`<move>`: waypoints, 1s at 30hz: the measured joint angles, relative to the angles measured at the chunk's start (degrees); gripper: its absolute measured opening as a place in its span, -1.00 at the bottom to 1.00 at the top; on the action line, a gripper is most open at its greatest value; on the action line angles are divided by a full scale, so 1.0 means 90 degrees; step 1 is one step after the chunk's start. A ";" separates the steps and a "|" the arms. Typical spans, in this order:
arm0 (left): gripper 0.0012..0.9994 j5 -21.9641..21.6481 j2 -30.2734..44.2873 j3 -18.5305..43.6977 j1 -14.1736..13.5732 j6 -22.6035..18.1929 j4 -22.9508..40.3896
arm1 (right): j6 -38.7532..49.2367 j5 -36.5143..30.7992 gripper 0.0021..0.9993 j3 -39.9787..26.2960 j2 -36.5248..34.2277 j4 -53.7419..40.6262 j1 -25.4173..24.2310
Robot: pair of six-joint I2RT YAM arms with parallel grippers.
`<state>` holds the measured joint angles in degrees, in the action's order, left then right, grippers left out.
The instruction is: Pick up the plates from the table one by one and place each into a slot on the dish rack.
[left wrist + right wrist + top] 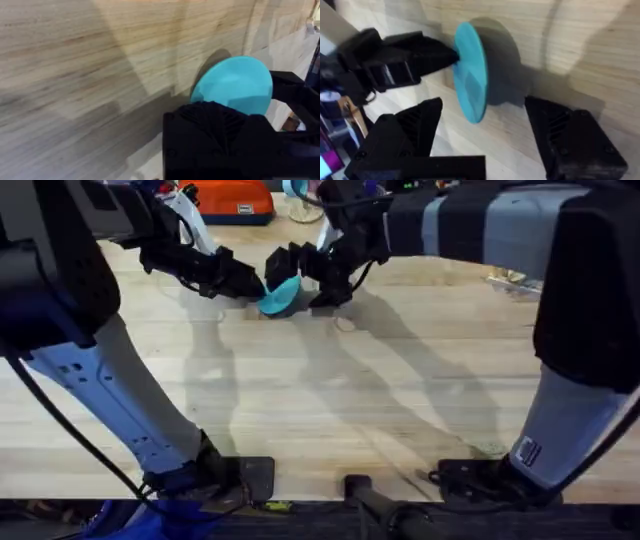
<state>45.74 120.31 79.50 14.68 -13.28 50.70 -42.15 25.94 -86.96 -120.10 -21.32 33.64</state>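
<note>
Both arm bases sit up front, and out back the left gripper (252, 284) pinches the cyan plate (281, 295) on edge above the table (330, 410), right gripper (318, 278) spread wide, looks like a handoff

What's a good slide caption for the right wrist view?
Left hand holds the cyan plate on edge above the table while the open right hand faces it.

Bright cyan-blue plate (280, 295) is up on edge, tilted above the pale wooden worktop (380, 400), pinched at its rim by the left claw (256, 284).
</note>
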 joint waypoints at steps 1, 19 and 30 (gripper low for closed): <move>-0.92 0.0000 0.0000 0.0000 0.0000 0.0000 0.0000 | -0.0023 0.0001 0.99 -0.0002 -0.0004 0.0035 0.0013; -0.92 0.0005 0.0000 0.0000 -0.0002 0.0000 -0.0017 | -0.0296 0.0055 0.98 -0.0015 -0.0165 0.0700 0.0052; -0.92 0.0002 0.0002 0.0000 -0.0002 0.0000 -0.0019 | -0.0318 0.0051 0.01 -0.0022 -0.0254 0.0702 0.0052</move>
<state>45.76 120.33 79.50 14.66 -13.28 50.52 -45.01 26.40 -87.15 -122.38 -15.00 34.11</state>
